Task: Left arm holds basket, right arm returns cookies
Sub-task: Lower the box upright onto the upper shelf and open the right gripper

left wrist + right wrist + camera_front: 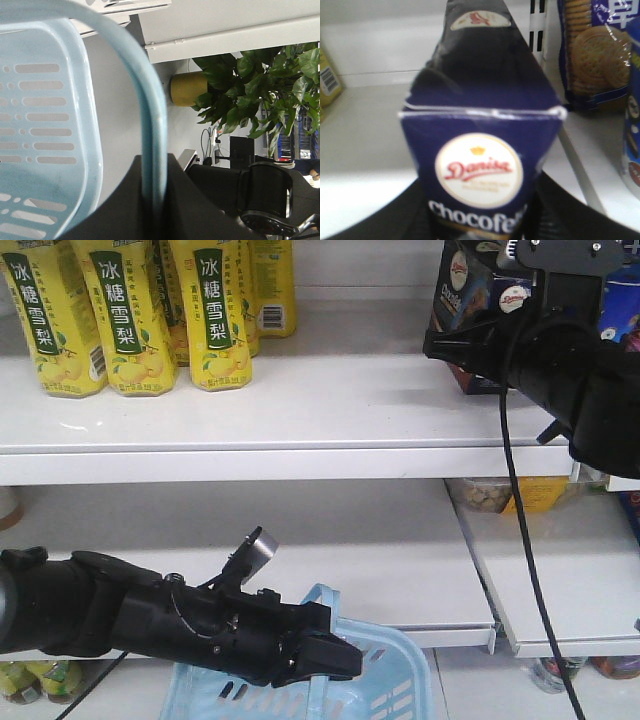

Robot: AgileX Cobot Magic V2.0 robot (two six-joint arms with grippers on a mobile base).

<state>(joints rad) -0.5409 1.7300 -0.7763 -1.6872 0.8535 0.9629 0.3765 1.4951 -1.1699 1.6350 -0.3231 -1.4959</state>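
White supermarket shelving fills the front view. Nearest, the left gripper (325,655) pinches the loop handle of the light blue basket (390,670), holding it below the lower shelf. Farther up, the right gripper (500,350) clamps the navy Danisa cookie box (480,170) upright, its base at the upper shelf (300,415), beside a biscuit pack (595,55).

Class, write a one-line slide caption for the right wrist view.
Right tool holds the navy Danisa cookie box over the white shelf.
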